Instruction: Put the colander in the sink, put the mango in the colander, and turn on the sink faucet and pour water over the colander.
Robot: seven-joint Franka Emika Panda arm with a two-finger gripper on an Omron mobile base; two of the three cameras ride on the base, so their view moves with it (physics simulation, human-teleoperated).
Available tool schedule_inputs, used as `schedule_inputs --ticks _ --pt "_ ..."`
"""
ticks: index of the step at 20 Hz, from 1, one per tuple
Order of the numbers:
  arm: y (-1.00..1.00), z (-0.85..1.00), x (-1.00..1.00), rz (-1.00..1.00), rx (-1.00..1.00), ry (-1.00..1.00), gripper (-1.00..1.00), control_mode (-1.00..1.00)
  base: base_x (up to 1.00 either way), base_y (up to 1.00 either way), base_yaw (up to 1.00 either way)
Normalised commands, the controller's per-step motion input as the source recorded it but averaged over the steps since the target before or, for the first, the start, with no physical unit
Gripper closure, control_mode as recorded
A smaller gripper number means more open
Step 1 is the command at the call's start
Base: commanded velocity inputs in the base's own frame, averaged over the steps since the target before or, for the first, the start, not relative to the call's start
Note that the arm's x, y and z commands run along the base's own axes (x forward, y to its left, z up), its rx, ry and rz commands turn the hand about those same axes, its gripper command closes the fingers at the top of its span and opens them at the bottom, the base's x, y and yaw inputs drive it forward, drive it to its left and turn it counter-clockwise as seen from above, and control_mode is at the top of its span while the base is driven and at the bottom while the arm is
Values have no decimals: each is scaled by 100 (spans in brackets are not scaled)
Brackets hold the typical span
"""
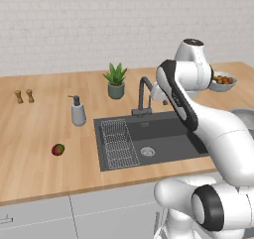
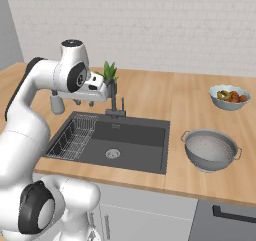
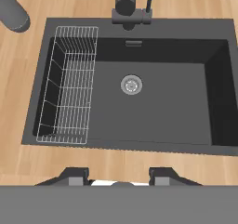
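I see the colander [image 2: 210,150] sitting upright on the counter [image 2: 190,110] at about 3 o'clock from the sink [image 2: 135,145], just beside its rim and outside the basin. In the left base view only a sliver of it [image 1: 244,116] shows past my arm.

The mango [image 1: 58,149] lies on the wood at 9 o'clock from the sink [image 1: 163,141], well apart from it and from the colander.

In the basin a wire rack [image 3: 69,83] fills the 9 o'clock end, and the round drain [image 3: 131,84] sits near the middle of the floor. The faucet [image 2: 114,97] stands at the sink's 12 o'clock edge.

My gripper [image 2: 84,103] hangs above the sink, close to the faucet, touching nothing. From the hand view [image 3: 120,175] the fingers [image 3: 76,175] stand wide apart with nothing between them, looking straight down into the basin.

Further out, the soap dispenser [image 1: 78,111] stands at 10 o'clock from the sink, a potted plant [image 1: 116,80] behind the faucet, and a fruit bowl [image 2: 230,96] at 12 o'clock from the colander. Two small shakers [image 1: 24,96] sit at the far 9 o'clock end.
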Motion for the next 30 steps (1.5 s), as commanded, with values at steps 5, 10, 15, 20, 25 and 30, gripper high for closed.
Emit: schedule_inputs --ticks 5,10,15,20,25,30 --pt "-11 0 -25 0 0 -3 -100 -100 0 0 0" --pt "-76 0 -28 0 0 -2 -100 -100 0 0 0" --pt "-100 -6 -4 0 0 1 -100 -100 0 0 0" --pt "-100 -18 0 -1 0 8 -100 -100 0 0 0" --pt "-96 -42 0 -2 -3 11 -100 -100 0 0 0" --pt "-69 -61 0 0 -6 4 -100 -100 0 0 0"
